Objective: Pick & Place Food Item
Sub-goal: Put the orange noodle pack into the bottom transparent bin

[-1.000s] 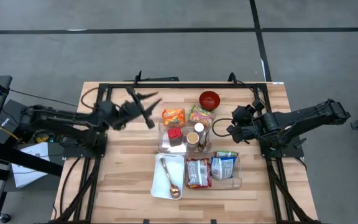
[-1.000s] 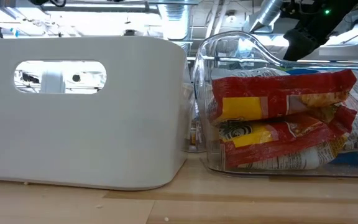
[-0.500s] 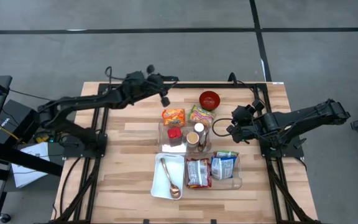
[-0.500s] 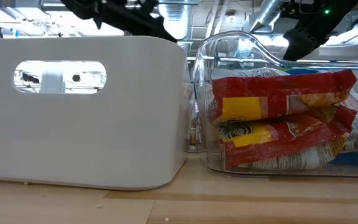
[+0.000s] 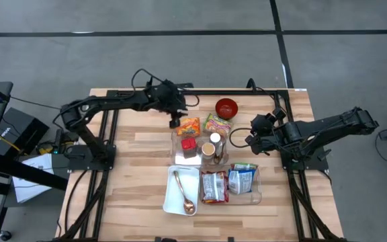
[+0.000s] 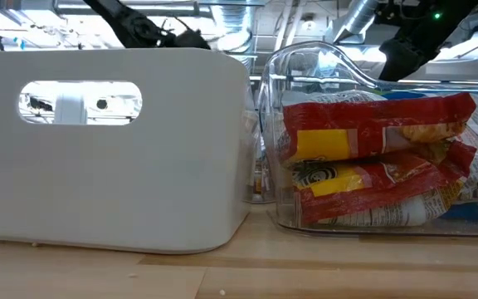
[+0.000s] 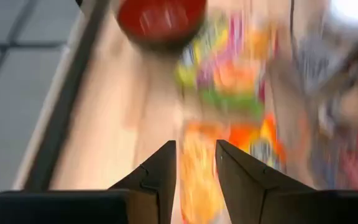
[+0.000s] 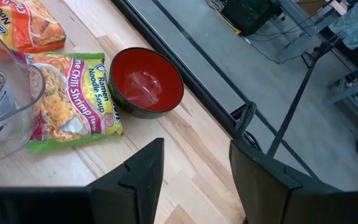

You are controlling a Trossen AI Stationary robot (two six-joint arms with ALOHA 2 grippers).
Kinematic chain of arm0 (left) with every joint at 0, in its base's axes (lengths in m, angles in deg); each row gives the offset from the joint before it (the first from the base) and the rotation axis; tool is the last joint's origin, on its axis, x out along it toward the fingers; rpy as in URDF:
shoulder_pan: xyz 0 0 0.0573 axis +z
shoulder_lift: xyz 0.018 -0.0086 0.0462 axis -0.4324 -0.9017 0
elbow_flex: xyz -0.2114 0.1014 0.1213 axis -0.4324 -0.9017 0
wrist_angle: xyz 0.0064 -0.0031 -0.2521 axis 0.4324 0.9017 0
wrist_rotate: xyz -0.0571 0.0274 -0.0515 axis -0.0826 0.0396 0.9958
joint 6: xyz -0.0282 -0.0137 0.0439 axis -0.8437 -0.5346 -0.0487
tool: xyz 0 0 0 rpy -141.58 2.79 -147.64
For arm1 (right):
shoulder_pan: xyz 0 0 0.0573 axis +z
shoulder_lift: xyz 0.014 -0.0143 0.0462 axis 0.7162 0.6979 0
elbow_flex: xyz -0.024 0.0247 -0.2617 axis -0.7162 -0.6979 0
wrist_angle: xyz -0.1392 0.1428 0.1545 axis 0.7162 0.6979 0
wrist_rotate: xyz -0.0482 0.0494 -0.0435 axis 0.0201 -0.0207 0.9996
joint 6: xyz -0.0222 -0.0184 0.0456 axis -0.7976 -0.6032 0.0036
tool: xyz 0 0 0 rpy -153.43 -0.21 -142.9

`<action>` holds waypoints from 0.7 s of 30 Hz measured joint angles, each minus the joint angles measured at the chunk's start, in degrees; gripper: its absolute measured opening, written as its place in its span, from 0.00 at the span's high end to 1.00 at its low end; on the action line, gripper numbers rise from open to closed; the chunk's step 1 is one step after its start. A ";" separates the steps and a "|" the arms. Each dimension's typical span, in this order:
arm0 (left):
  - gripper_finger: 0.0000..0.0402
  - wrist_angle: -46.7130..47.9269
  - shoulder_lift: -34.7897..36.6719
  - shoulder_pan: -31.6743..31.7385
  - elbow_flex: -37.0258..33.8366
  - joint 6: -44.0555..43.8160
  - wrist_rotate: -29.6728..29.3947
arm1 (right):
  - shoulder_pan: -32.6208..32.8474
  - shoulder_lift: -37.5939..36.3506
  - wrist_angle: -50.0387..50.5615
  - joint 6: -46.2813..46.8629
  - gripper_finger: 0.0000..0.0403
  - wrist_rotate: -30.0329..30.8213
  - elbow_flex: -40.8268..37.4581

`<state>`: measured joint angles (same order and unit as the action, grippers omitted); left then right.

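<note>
An orange noodle packet [image 5: 187, 126] lies flat on the table beside a green ramen packet [image 5: 217, 124], with a red bowl [image 5: 226, 107] just beyond them. My left gripper [image 5: 175, 122] hovers at the orange packet's left edge and points slantwise down at it. In the left wrist view, the left gripper [image 7: 196, 152] shows a narrow empty gap, with the orange packet [image 7: 194, 186] beyond it. My right gripper [image 5: 246, 138] waits open to the right of the clear bin. In its own view, the right gripper [image 8: 194, 155] faces the bowl [image 8: 145, 84] and the green packet [image 8: 70, 102].
A clear bin [image 5: 200, 149] holding jars stands just nearer than the packets. At the near side are a white tray [image 5: 182, 190] with a spoon and a clear bin [image 5: 231, 183] of snack packets [image 6: 372, 158]. A black frame rail [image 5: 200, 91] runs along the far edge.
My left arm has swung from the table's left side toward the far edge and reached out rightward. Its gripper has tipped downward and sunk toward the orange noodle packet. My right arm has kept still.
</note>
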<state>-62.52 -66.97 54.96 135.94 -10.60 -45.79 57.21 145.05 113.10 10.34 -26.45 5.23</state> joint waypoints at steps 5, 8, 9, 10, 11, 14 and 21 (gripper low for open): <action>0.74 6.99 -1.29 0.99 -0.21 -0.44 -6.39 | 0.00 0.02 0.02 0.00 0.56 -1.04 0.00; 0.74 7.05 -1.24 3.30 -1.13 -11.39 -7.40 | 0.15 0.02 0.18 0.02 0.56 -1.08 0.00; 0.74 7.38 -0.93 4.04 -1.60 -14.75 -7.15 | 0.16 0.02 0.21 0.02 0.56 -1.08 0.00; 0.74 7.56 -0.50 4.76 -2.29 -17.45 -6.82 | 0.14 0.02 0.20 0.02 0.56 -1.07 0.00; 0.74 7.38 -0.31 5.29 -2.91 -19.44 -6.24 | 0.10 0.02 0.22 0.02 0.56 -1.08 0.00; 0.74 8.02 0.28 6.47 -5.61 -24.06 -3.02 | 0.09 0.02 0.22 0.02 0.56 -1.08 0.00; 0.74 3.65 0.41 6.28 -10.19 -28.64 4.40 | 0.02 0.02 0.22 0.02 0.56 -1.06 0.00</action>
<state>-58.87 -66.56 61.24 125.74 -39.24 -41.39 57.23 145.07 113.31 10.36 -27.51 5.23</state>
